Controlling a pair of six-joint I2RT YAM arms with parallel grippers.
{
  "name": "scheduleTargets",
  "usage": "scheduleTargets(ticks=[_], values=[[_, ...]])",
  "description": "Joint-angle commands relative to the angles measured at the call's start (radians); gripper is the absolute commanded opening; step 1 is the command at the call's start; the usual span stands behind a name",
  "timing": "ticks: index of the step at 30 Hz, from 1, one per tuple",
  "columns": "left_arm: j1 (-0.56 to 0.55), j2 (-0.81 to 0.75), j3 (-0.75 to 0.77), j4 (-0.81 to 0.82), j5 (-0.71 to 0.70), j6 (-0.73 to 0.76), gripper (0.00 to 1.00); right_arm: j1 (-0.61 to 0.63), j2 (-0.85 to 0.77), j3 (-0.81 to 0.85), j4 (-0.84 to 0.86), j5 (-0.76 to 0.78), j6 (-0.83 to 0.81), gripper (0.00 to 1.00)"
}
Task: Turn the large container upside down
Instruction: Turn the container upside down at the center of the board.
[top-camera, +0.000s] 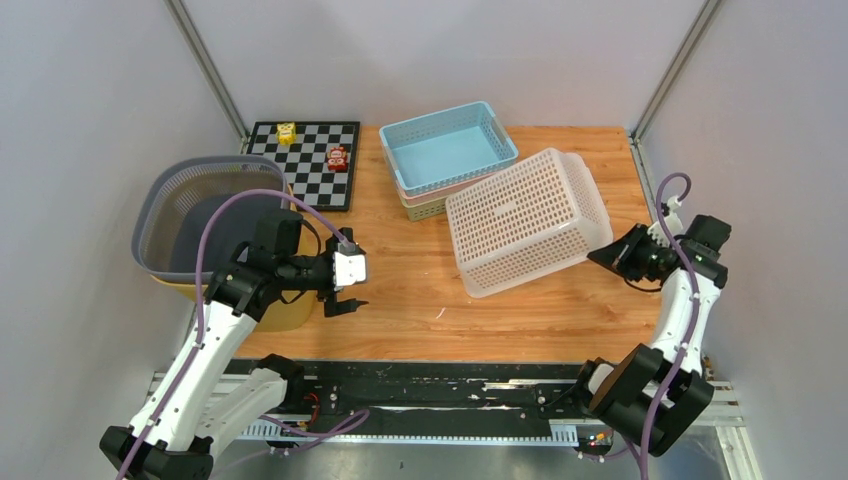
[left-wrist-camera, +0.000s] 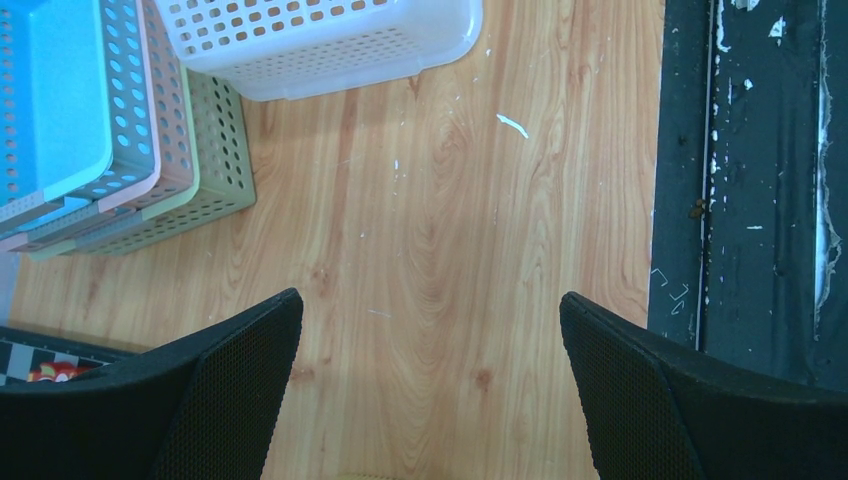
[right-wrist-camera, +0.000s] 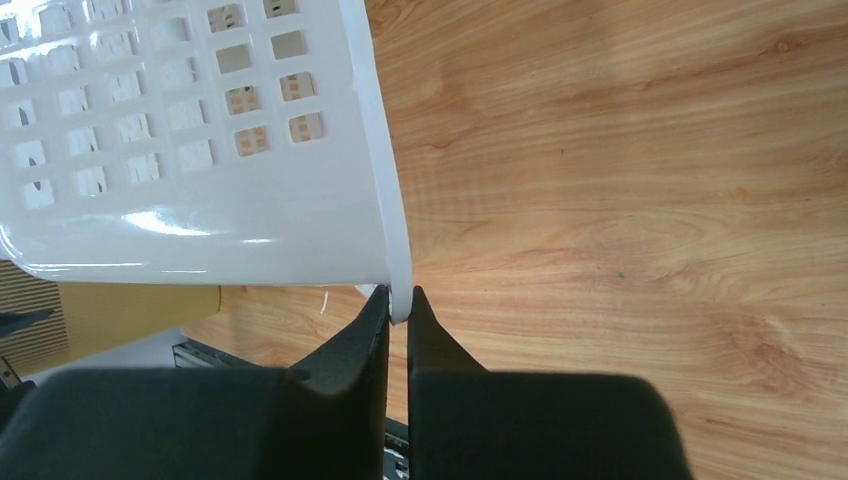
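Right claw (right-wrist-camera: 398, 305) pinches tilted white basket (top-camera: 527, 220) rim; left claw (left-wrist-camera: 430, 390) open

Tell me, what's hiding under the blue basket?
Right under the blue basket sits a pink basket, with a green basket below that, all nested together. Only their holey sides show; their insides and bottoms are covered.
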Motion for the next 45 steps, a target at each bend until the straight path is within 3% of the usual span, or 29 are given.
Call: scheduleTargets(ticks=[1,16,35,45], values=[[0.006,-0.003,-0.016,0.032,0.005,-0.020,1.00,0.014,-0.016,-0.047,0.103,0.063,0.002,0.02],[0.006,0.000,-0.016,0.056,-0.018,-0.049,1.00,0.189,-0.004,-0.097,0.241,0.220,0.116,0.02],[0.006,0.012,-0.016,0.062,-0.015,-0.052,1.00,0.132,0.007,-0.156,0.302,0.206,0.113,0.02],[0.005,0.035,0.000,0.061,-0.003,-0.058,1.00,0.115,0.150,-0.110,0.291,0.269,0.070,0.02]])
